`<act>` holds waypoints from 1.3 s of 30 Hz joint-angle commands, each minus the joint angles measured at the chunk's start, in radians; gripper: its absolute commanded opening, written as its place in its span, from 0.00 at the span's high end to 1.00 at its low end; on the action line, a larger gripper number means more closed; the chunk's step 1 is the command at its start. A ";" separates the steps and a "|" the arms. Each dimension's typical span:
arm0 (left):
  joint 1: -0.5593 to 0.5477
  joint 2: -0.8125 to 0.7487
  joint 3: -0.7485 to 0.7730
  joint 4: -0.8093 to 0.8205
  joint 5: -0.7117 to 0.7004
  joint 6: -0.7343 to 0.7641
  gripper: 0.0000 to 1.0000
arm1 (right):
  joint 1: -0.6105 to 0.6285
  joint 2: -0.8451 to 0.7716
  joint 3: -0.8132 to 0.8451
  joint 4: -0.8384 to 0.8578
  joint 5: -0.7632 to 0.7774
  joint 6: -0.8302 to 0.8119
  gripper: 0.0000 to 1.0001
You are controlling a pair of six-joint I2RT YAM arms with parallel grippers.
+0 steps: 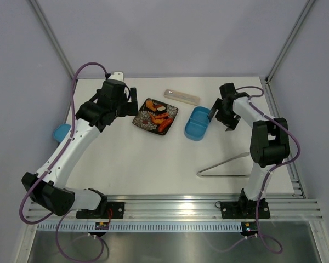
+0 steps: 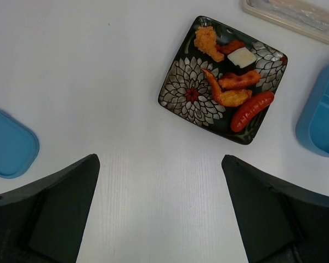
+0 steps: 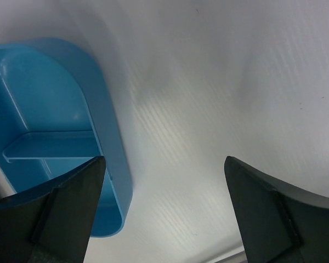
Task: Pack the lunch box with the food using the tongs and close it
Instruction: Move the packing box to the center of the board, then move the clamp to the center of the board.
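Tongs (image 1: 225, 175) lie flat on the tabletop (image 1: 142, 164), nearest the arm bases on the right side. Their joined end points left, beside the right arm, and they are well apart from both tools, with nothing touching them.

Blue lid (image 1: 61, 131) (image 2: 8, 145) sits at the left edge, partly behind the left arm.

Left tool (image 1: 133, 102) (image 2: 159, 164) is spread wide and holds nothing. It hovers over bare tabletop just left of the black plate (image 1: 143, 121) (image 2: 189, 93). Food (image 1: 159, 114) (image 2: 233, 82) is all on the plate: orange and red pieces, one pale block.

Lunch box (image 1: 197, 123) (image 3: 107, 126) (image 2: 321, 120) stands open just right of the plate. It is empty, with a divider visible inside.

Right tool (image 1: 220, 119) (image 3: 164, 164) is also spread wide and empty, just right of the lunch box. In the wrist view one finger (image 3: 60, 208) overlaps the box's corner; contact can't be told.

Translucent case (image 1: 182, 97) (image 2: 290, 16) lies farthest back, behind the plate.
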 commanded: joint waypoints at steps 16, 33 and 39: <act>0.003 -0.027 0.006 0.057 0.016 0.018 0.01 | 0.011 -0.696 -0.546 -0.200 0.024 0.298 0.04; 0.004 -0.052 -0.016 0.063 0.029 -0.009 0.01 | 0.102 -0.410 -0.546 -0.026 0.053 0.223 0.51; 0.004 -0.064 -0.027 0.057 0.017 -0.017 0.01 | 0.102 -0.280 -0.405 -0.029 0.055 0.003 0.78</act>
